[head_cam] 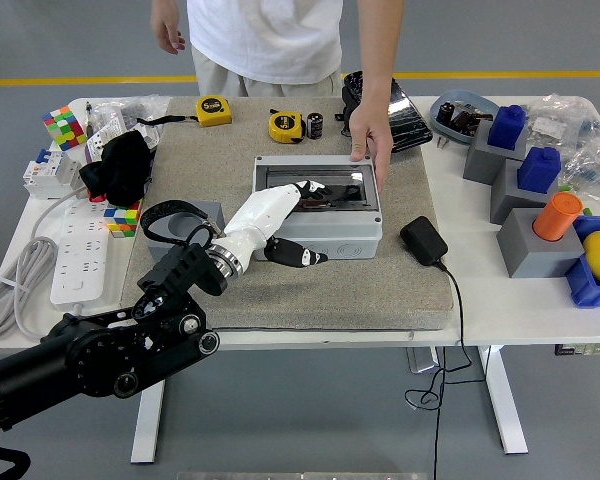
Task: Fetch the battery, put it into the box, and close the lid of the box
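The white table [500, 300] carries a grey felt mat [380, 290], and the grey box [318, 215] stands on the middle of this mat. A person [270, 40] stands at the far side, cut off at the picture's top; the person's hand [368, 130] rests at the far right corner of the box. The clear lid [325, 188] lies down flat over the box opening. Because of reflections on the lid, the battery cannot be made out inside.

The left arm [100, 350] comes in from the lower left corner, and its shoulder end is cut off by the edge. The left robot hand [280, 215] is white with dark fingertips; its fingers lie stretched out on the lid and grasp nothing, while the thumb [300, 256] hangs in front of the box's front wall. The right arm does not show.

Around the box are two yellow tape measures [285, 124] at the far edge of the mat, a black power adapter [423, 241] just beside the box on the right, and a colour cube [64, 127] at the far left. Grey and blue blocks [525, 170] stand well apart on the right.
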Controlling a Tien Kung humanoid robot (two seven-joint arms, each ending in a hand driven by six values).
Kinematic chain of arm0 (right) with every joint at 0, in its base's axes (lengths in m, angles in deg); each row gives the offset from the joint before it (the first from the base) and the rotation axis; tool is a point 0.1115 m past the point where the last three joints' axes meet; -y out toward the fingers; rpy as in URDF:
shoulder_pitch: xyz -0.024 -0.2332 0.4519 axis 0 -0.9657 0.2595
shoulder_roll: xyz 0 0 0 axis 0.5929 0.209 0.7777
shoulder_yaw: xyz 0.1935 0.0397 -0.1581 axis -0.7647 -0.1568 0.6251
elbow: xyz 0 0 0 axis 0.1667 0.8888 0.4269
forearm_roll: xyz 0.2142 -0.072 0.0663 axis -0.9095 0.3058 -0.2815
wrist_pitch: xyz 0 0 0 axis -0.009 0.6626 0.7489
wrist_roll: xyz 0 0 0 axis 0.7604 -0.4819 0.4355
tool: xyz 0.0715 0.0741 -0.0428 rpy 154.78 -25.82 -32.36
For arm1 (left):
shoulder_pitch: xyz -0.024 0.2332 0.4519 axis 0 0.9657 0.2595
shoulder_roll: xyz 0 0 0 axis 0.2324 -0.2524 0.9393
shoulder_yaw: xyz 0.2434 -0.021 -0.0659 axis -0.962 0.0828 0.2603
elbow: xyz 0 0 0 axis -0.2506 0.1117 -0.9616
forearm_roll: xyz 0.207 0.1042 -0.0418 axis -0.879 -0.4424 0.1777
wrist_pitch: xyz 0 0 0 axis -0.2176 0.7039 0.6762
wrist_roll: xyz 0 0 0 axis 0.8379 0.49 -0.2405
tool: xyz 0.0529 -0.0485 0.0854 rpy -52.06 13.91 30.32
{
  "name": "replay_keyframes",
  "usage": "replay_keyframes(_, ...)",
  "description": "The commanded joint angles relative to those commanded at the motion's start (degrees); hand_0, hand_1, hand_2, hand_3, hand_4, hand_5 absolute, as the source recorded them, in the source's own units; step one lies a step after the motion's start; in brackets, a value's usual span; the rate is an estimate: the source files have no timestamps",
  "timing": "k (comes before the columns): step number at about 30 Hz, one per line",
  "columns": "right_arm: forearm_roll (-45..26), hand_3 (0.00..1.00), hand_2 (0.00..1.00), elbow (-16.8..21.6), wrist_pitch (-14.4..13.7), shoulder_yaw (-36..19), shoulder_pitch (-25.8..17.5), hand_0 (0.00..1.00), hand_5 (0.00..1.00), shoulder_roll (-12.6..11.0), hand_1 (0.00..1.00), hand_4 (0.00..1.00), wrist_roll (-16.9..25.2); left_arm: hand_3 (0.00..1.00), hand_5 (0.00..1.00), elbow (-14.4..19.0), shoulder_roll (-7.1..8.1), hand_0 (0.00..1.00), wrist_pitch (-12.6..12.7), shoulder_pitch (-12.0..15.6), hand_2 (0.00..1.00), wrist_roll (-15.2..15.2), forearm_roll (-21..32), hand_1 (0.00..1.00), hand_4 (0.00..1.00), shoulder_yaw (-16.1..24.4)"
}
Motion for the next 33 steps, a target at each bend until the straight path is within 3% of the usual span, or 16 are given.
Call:
replay_keyframes(8,0.21,0.703,0.719,0.10,-0.03,-0.08,0.06,0.701,0.704,0.07,0.726,0.998,0.05,0.791,0.116,4.29,0.40,0.757,-0.20,2.49,0.750,-0.22,-0.58,0.777,0.991,3.77)
replay_keyframes(15,0.11,0.702,0.719,0.06,-0.02,0.04,0.02,0.702,0.704,0.09,0.726,0.998,0.04,0.788,0.118,5.58,0.54,0.752,-0.52,5.82,0.746,-0.67,-1.00,0.775,0.987,7.93)
replay_keyframes(21,0.06,0.702,0.719,0.04,-0.03,-0.07,0.09,0.701,0.704,0.03,0.726,0.998,0.03,0.785,0.118,6.72,1.05,0.753,-0.17,9.31,0.744,-1.58,-1.00,0.774,0.985,13.59)
replay_keyframes(29,0.19,0.702,0.719,0.06,-0.07,-0.43,0.21,0.702,0.704,0.18,0.726,0.998,0.04,0.777,0.122,12.28,1.23,0.754,-1.10,16.14,0.737,-1.78,0.45,0.769,0.980,23.26)
replay_keyframes(33,0.22,0.702,0.719,0.06,-0.08,-0.53,0.31,0.702,0.704,0.21,0.725,0.998,0.05,0.762,0.131,13.22,1.84,0.753,-0.90,18.08,0.731,-2.60,0.71,0.765,0.977,26.60)
